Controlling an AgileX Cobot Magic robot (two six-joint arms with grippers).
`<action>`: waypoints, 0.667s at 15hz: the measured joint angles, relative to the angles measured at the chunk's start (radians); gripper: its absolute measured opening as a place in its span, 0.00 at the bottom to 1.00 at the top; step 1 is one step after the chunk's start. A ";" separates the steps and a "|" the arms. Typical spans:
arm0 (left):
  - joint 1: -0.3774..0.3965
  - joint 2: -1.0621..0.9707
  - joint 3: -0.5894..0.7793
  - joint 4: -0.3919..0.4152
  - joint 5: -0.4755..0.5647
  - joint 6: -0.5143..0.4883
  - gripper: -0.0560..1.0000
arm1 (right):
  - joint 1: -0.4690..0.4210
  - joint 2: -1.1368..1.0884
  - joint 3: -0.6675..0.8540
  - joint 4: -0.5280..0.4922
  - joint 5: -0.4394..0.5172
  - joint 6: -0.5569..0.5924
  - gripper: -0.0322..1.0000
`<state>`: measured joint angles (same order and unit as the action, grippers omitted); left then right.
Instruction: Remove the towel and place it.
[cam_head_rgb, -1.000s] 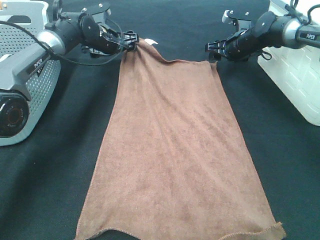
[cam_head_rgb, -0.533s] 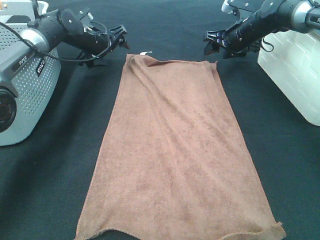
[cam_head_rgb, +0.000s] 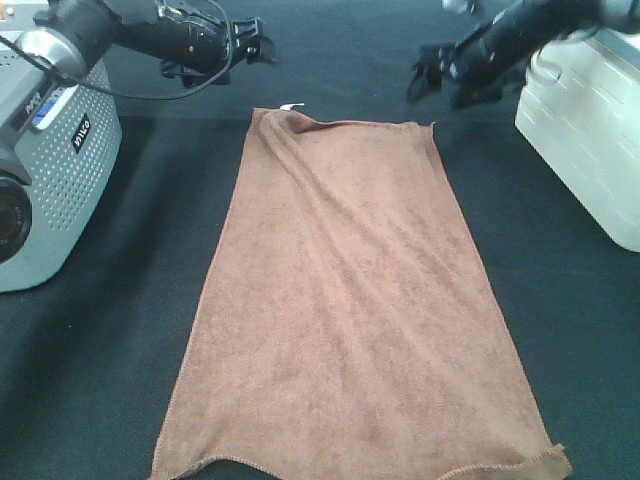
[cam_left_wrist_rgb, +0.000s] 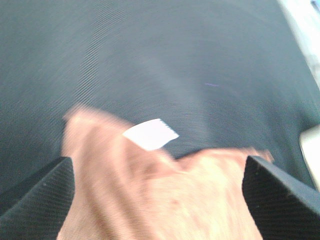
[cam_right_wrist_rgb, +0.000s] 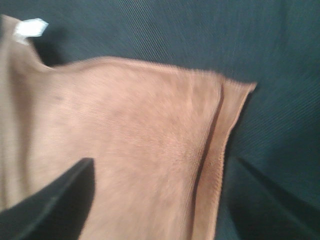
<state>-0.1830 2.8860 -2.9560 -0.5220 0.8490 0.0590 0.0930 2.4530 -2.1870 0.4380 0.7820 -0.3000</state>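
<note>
In the high view, the towel (cam_head_rgb: 350, 310) lies spread flat and lengthwise on the dark counter (cam_head_rgb: 130, 400), its far short edge toward the two arms and its near edge at the bottom of the picture. A small white tag (cam_head_rgb: 292, 106) sticks out at the far left corner, and a soft fold runs down from that corner. The left gripper (cam_head_rgb: 262, 47) hangs above the counter beyond the far left corner, open and holding nothing. The right gripper (cam_head_rgb: 428, 72) hangs beyond the far right corner, blurred, clear of the towel. A grey basket (cam_head_rgb: 60, 190) stands at the left, a white bin (cam_head_rgb: 590, 140) at the right.

The left wrist view shows the towel (cam_left_wrist_rgb: 165, 195) and tag (cam_left_wrist_rgb: 150, 134) below, with the two fingers (cam_left_wrist_rgb: 40, 192) wide apart and nothing between them.

The right wrist view shows the towel's corner (cam_right_wrist_rgb: 130, 145) with its hemmed edge, the tag (cam_right_wrist_rgb: 30, 27) far off, and the fingers (cam_right_wrist_rgb: 55, 205) spread apart, empty.
</note>
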 joint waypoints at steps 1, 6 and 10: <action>0.000 -0.014 0.000 0.078 0.067 -0.011 0.86 | 0.000 -0.042 0.000 -0.028 0.035 0.011 0.76; 0.002 -0.187 0.000 0.380 0.304 -0.106 0.86 | 0.000 -0.265 0.000 -0.297 0.220 0.184 0.77; 0.006 -0.308 -0.006 0.503 0.360 -0.059 0.85 | -0.021 -0.416 0.000 -0.383 0.398 0.244 0.77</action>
<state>-0.1770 2.5780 -2.9620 -0.0190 1.2090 0.0000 0.0720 2.0370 -2.1870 0.0550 1.1800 -0.0560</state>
